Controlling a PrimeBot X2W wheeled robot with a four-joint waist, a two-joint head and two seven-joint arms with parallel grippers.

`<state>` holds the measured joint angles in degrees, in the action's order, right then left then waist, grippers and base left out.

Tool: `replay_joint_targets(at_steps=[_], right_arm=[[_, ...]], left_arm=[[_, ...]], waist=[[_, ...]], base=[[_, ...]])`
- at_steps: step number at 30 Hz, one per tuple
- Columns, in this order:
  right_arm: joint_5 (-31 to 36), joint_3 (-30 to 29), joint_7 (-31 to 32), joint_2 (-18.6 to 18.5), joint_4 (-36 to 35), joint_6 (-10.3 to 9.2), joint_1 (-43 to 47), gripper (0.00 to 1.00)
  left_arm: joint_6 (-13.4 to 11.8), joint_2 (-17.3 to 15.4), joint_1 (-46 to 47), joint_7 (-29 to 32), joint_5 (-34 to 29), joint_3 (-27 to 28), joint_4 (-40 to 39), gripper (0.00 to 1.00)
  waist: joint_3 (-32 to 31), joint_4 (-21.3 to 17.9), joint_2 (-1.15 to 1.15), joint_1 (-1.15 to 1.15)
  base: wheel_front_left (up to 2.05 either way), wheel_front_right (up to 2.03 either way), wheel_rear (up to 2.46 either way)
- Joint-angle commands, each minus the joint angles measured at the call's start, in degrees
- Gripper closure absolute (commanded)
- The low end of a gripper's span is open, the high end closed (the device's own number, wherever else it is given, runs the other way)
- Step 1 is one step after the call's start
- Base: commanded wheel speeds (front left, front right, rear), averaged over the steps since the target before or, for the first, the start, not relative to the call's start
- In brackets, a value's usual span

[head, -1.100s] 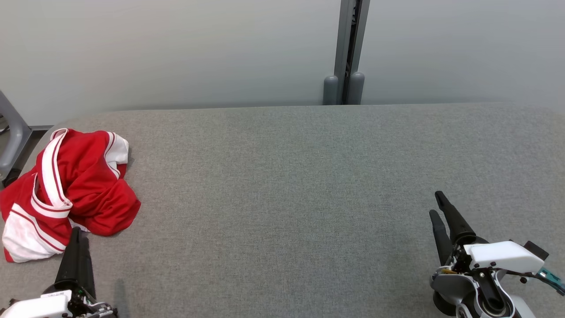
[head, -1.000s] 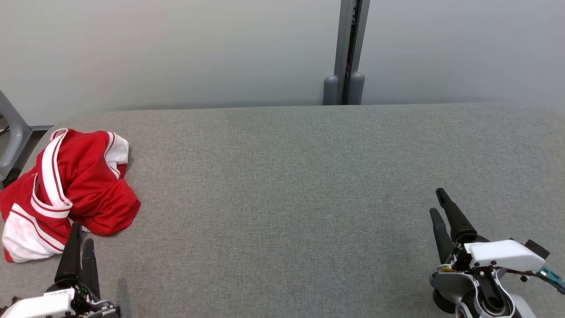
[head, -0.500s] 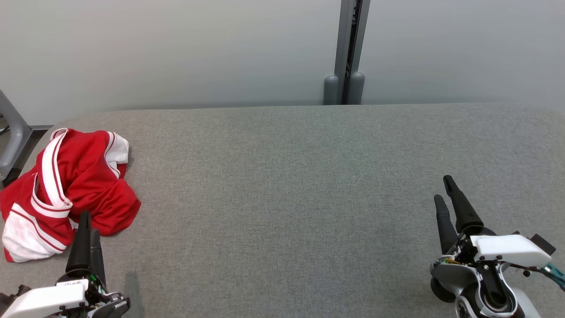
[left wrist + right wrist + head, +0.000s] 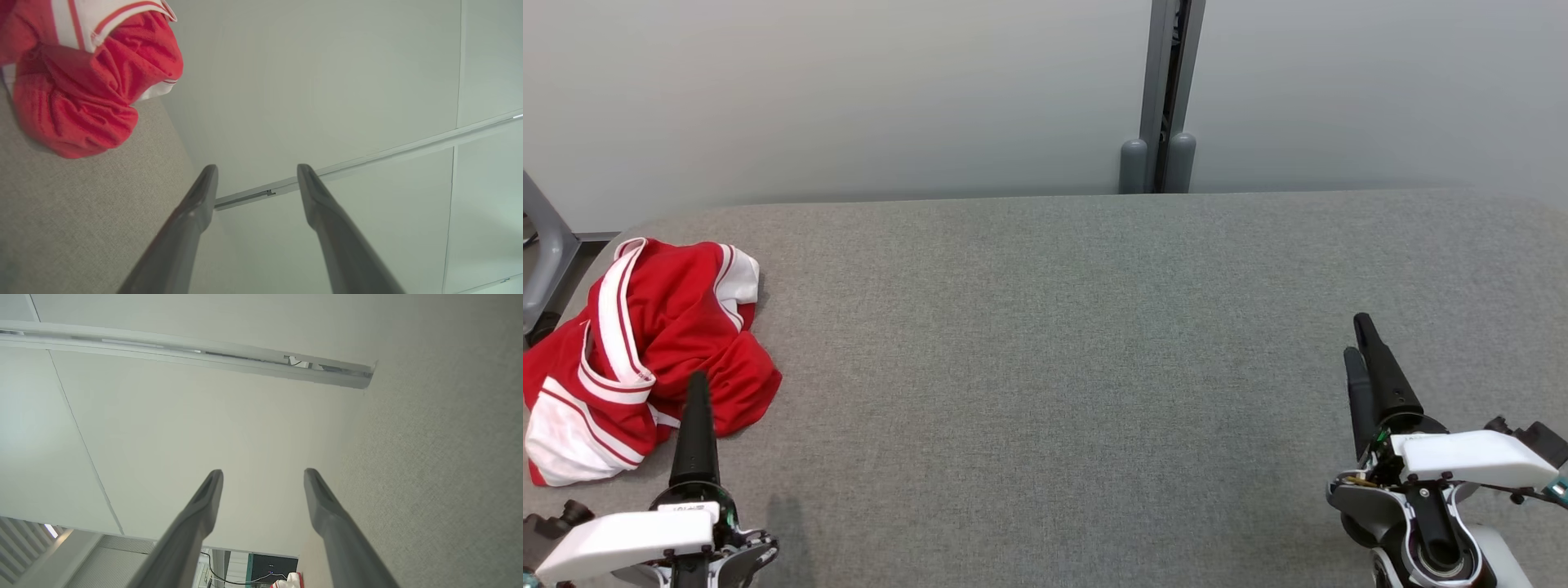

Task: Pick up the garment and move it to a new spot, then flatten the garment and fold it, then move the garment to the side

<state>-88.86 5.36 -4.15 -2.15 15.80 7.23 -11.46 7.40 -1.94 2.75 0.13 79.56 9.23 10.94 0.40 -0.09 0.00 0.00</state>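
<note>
On the grey bench [image 4: 1054, 367] we are noting a crumpled red garment [image 4: 645, 343] at left. The left end effector [image 4: 255, 173] and right end effector [image 4: 1358, 335] are standing open, empty.

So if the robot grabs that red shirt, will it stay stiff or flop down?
Probably floppy: the shirt lies crumpled in soft folds on the table. It looks like thin mesh cloth, so likely light. It would probably dangle and unfold.

Grey fabric-covered table [image 4: 1054, 327] before a pale panelled wall [image 4: 849, 90], a grey vertical post [image 4: 1168, 82] at its seam
</note>
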Motion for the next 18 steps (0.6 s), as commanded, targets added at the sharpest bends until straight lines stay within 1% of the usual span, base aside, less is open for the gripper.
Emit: replay_joint_targets(at_steps=[1,8,15,18], right_arm=[[1.31,-0.43,-0.46,-0.45,-1.3,0.24,-0.95,0.0],[7.32,-0.11,-1.63,-0.5,-2.94,0.26,-0.44,0.0],[15.17,-0.11,-2.73,-0.56,-3.75,0.27,-0.07,0.0],[19.52,0.02,-3.22,-0.58,-4.18,0.28,-0.05,0.0]], left_arm=[[0.05,-0.72,1.67,-0.46,-1.7,-0.48,-1.14,0.0],[0.06,-0.82,1.71,-2.12,-10.03,-0.98,-0.65,0.0],[0.07,-0.76,2.29,-3.67,-16.86,-1.66,-0.93,0.0],[0.07,-0.76,2.3,-4.29,-20.0,-1.71,-1.21,0.0]], waist=[[-0.01,-0.02,0.0,0.0],[-0.03,-0.18,0.0,0.0],[0.03,-0.32,0.0,0.0],[0.1,-0.38,0.0,0.0]], base=[[0.0,0.0,0.0],[0.0,0.0,0.0],[0.0,0.0,0.0],[0.0,0.0,0.0]])
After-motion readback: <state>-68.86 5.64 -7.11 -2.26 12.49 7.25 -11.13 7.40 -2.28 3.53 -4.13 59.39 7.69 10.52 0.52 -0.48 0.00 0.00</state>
